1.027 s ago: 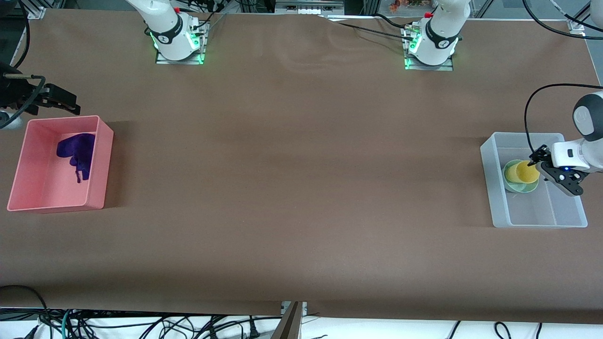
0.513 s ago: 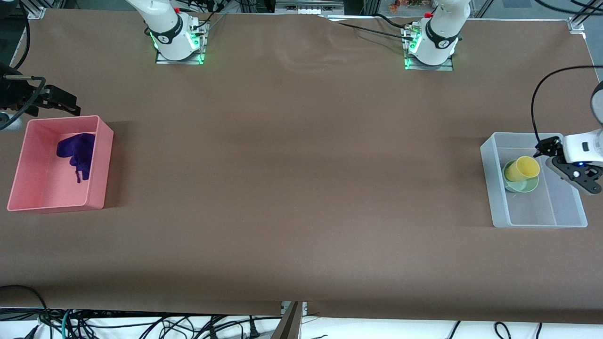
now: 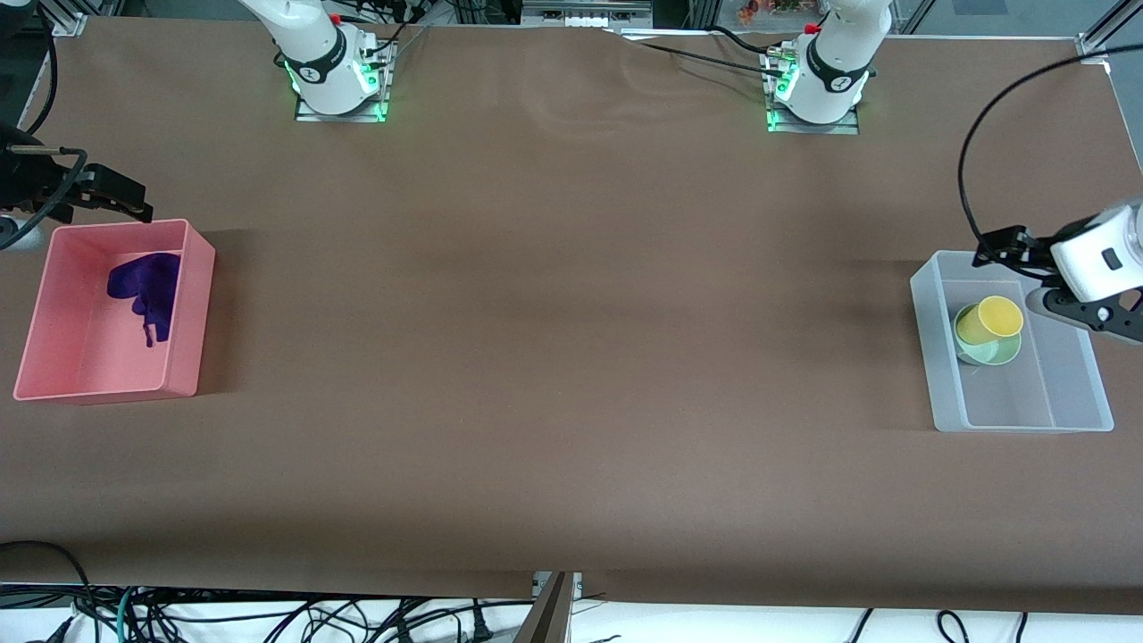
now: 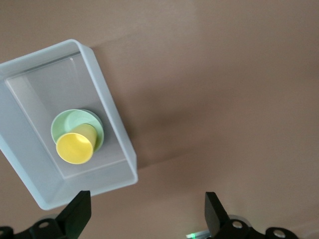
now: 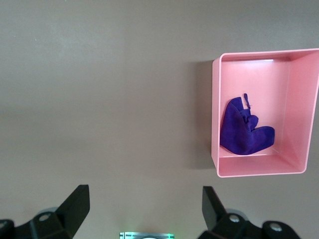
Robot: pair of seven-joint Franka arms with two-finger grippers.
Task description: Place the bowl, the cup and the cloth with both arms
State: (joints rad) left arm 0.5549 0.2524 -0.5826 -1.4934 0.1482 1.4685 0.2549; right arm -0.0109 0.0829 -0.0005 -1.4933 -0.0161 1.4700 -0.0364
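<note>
The yellow cup (image 3: 988, 321) sits tilted inside the mint-green bowl (image 3: 996, 352), in a clear bin (image 3: 939, 357) at the left arm's end of the table. The left wrist view shows the cup (image 4: 75, 147), the bowl (image 4: 70, 121) and the bin (image 4: 115, 130). My left gripper (image 3: 1085, 317) is open and empty, up in the air over the bin's outer side; it also shows in its wrist view (image 4: 144, 216). The purple cloth (image 3: 143, 284) lies in a pink bin (image 3: 192, 321); both show in the right wrist view, cloth (image 5: 244, 132) and bin (image 5: 215, 114). My right gripper (image 3: 112, 195) waits open and empty over the table beside the pink bin, and shows in its wrist view (image 5: 144, 211).
The two arm bases, lit green, stand along the table edge farthest from the front camera, the right arm's (image 3: 339, 85) and the left arm's (image 3: 814, 94). Brown table (image 3: 571, 357) stretches between the two bins. Cables hang below the table's near edge.
My left gripper has risen and drawn away from the cup, which stays in the bowl. The right gripper has hardly moved.
</note>
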